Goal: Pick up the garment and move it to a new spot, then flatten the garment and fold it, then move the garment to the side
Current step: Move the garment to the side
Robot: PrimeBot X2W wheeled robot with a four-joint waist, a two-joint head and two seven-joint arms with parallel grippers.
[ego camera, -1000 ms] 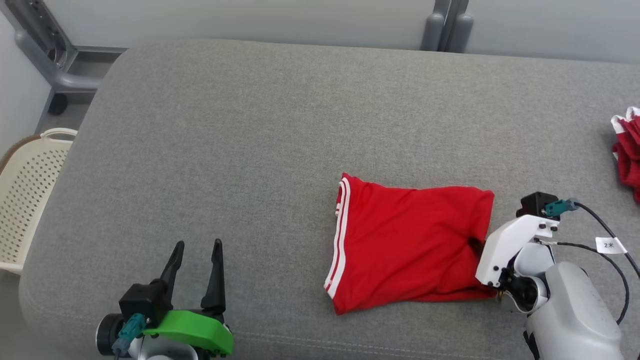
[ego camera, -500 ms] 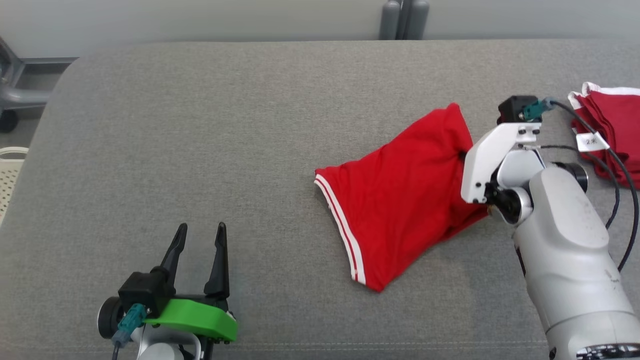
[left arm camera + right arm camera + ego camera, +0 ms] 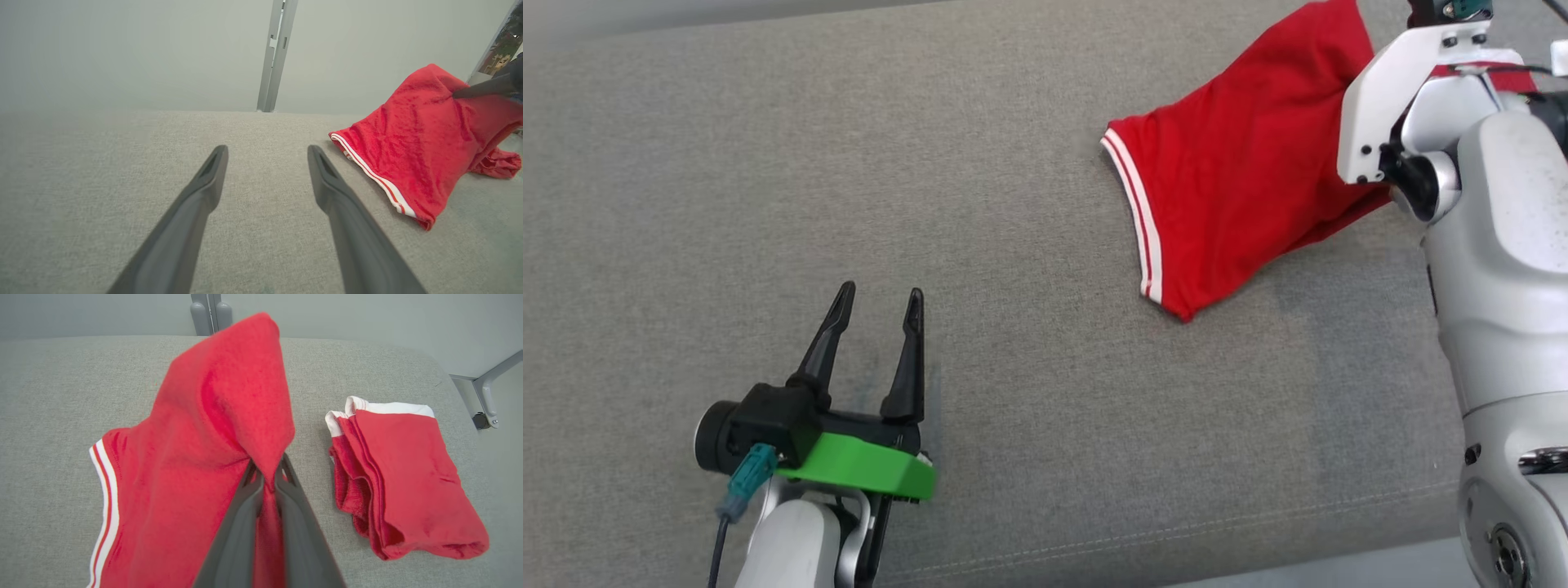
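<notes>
Right wrist view: we see the right pincer (image 3: pixel 267 463) clenched on a fold of the red garment (image 3: pixel 184 477). A peak of cloth rises above its fingers (image 3: pixel 241 510), and more red cloth runs down between them. The rest of the garment drapes away to the left of this pincer, ending in a hem with white stripes (image 3: pixel 104 490) that reaches the grey fabric-covered table (image 3: pixel 61 375). To the right of the pincer a second red garment with a white band (image 3: pixel 400 469) lies folded flat on the table, near the held one but apart from it.

In the head view, we find the held garment (image 3: pixel 1241 163) gripped at its right edge, with the cloth slanting down and leftward from the right pincer. The left pincer (image 3: pixel 882 290) is released, its two dark fingers spread with only bare table between them. It sits low over the table, well apart from the garment, which is ahead of it and off to its right.

In the left wrist view, the garment's (image 3: pixel 416 134) striped lower edge rests on the table to the right of the left pincer's (image 3: pixel 267 149) fingers. A grey metal post (image 3: pixel 278 53) stands beyond the table's far edge.
</notes>
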